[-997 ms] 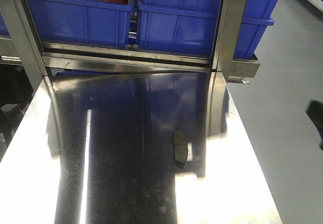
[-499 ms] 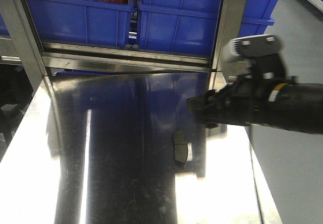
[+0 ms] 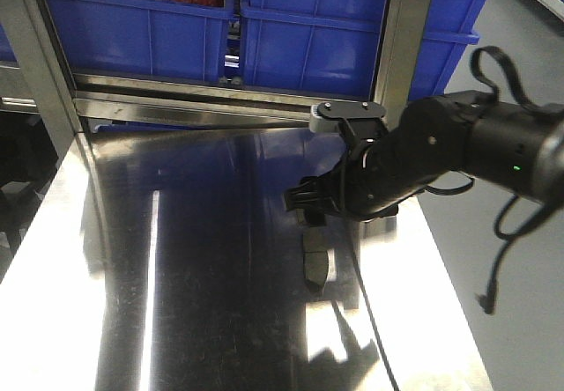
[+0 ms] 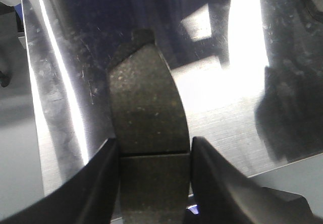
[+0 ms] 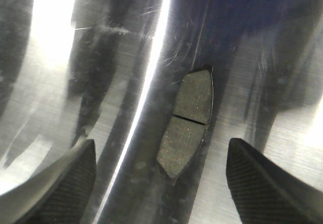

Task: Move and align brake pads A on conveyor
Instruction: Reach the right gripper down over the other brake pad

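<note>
I see only the stainless-steel table [image 3: 203, 303], with blue bins [image 3: 308, 47] at 12 o'clock; no conveyor is in view. My right gripper [image 3: 304, 204] hovers wide open and empty, and the loose brake pad [image 5: 189, 120] lies flat on the steel at its 6 o'clock. My left gripper [image 4: 154, 156] is clamped on a second brake pad [image 4: 146, 103]. I judge this the pick-up step: next I descend, straddle the loose pad's long sides and close.

Two brake pads A [image 3: 315, 263] [image 4: 149, 133], two hands [image 4: 154, 151] [image 5: 159, 151], one steel table [image 3: 203, 320], at least three blue bins [image 3: 132, 30].
</note>
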Robot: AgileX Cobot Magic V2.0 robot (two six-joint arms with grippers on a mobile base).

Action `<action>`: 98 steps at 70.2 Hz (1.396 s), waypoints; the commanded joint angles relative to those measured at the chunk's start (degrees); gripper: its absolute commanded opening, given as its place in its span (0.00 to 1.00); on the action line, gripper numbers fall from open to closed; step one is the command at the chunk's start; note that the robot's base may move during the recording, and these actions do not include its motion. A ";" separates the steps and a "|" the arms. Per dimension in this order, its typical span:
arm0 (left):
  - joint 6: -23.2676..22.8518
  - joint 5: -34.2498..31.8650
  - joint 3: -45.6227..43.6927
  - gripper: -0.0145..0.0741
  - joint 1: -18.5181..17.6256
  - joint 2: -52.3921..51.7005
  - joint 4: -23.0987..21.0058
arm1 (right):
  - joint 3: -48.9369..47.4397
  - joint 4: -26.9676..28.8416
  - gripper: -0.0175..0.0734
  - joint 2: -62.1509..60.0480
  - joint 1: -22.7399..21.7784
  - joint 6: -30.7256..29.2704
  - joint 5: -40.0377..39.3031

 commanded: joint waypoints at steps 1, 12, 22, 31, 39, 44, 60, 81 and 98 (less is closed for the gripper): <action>-0.66 -3.85 -1.66 0.16 -0.37 -0.26 0.21 | -4.42 -1.61 0.76 0.43 0.07 3.12 1.30; -0.66 -3.85 -1.66 0.16 -0.37 -0.26 0.21 | -7.54 -3.08 0.76 4.65 0.07 7.14 5.13; -0.66 -3.85 -1.66 0.16 -0.37 -0.26 0.21 | -10.23 -2.77 0.76 8.31 0.07 8.44 7.77; -0.66 -3.85 -1.66 0.16 -0.37 -0.26 0.21 | -11.85 -3.09 0.76 10.52 0.07 8.76 10.11; -0.66 -3.85 -1.66 0.16 -0.37 -0.26 0.21 | -12.85 -3.75 0.76 12.31 0.07 10.41 11.13; -0.66 -3.85 -1.66 0.16 -0.37 -0.26 0.21 | -13.51 -3.75 0.76 13.51 0.07 10.67 11.48; -0.66 -3.85 -1.66 0.16 -0.37 -0.26 0.21 | -15.60 -4.16 0.76 16.59 0.07 11.17 12.85; -0.66 -3.85 -1.66 0.16 -0.37 -0.26 0.21 | -16.65 -4.16 0.76 18.73 0.07 11.64 14.00; -0.66 -3.85 -1.66 0.16 -0.37 -0.26 0.21 | -16.65 -5.45 0.75 19.58 0.07 12.99 13.55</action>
